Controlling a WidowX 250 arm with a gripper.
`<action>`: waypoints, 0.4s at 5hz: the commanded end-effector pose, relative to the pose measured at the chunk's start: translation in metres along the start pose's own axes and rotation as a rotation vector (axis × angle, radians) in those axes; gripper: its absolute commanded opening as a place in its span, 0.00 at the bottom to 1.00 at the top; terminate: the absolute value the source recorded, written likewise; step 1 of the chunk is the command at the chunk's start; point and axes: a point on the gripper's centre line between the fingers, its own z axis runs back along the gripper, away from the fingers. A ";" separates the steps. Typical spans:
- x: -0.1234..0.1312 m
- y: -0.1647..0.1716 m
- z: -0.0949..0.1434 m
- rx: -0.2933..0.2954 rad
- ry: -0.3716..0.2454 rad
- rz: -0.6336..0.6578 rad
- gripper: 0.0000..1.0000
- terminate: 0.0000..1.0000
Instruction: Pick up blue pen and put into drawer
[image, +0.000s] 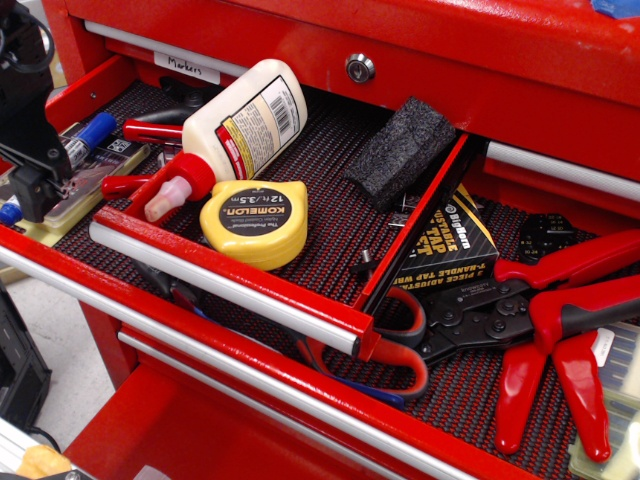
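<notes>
End effector (45, 185): black, left of the narrow red metal drawer (330, 215), open just above the slim white-grey, blue-capped pen (80, 143).
Pen: outside that drawer, left of its wall.
Drawer: holds yellow tape measure (255, 222).

The narrow red metal drawer (420, 215) looked glossy, with a brushed silver bar handle (220, 285) and a rough dark mesh liner (320, 200). The yellow plastic tape measure (255, 222) shone smoothly; the black foam block (400, 152) appeared coarse and matt.
</notes>
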 end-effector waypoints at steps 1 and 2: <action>0.000 0.000 0.000 0.000 0.000 0.000 1.00 0.00; 0.021 0.024 -0.015 -0.044 -0.005 0.029 1.00 0.00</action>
